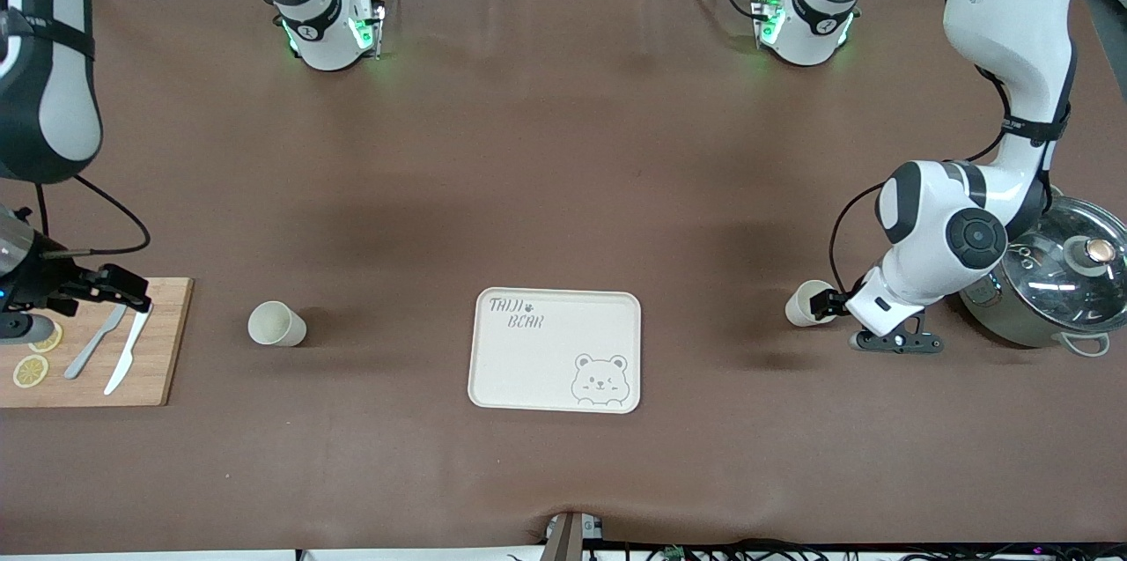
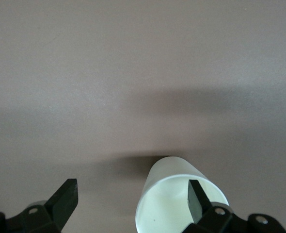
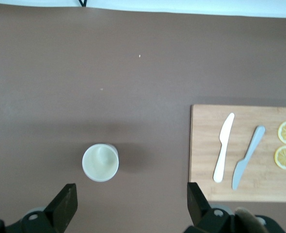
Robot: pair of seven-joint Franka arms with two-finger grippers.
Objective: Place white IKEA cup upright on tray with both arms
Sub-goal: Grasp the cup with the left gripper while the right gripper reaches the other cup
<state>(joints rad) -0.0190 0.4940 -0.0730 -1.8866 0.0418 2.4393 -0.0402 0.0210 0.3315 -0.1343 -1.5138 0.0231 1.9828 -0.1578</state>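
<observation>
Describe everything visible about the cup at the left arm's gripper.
The cup is a small, plain off-white tumbler without a handle, matte and plastic-looking. It stands upright on the brown table, toward the left arm's end, beside the steel pot, its open mouth facing up. The gripper is open, with one finger reaching into the mouth and the other outside the wall. It looks empty. Whether the finger touches the wall cannot be told.

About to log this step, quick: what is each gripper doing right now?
Left gripper: open, one finger inside the cup standing upright.
Right gripper: open, holding nothing, above the cutting board.
</observation>
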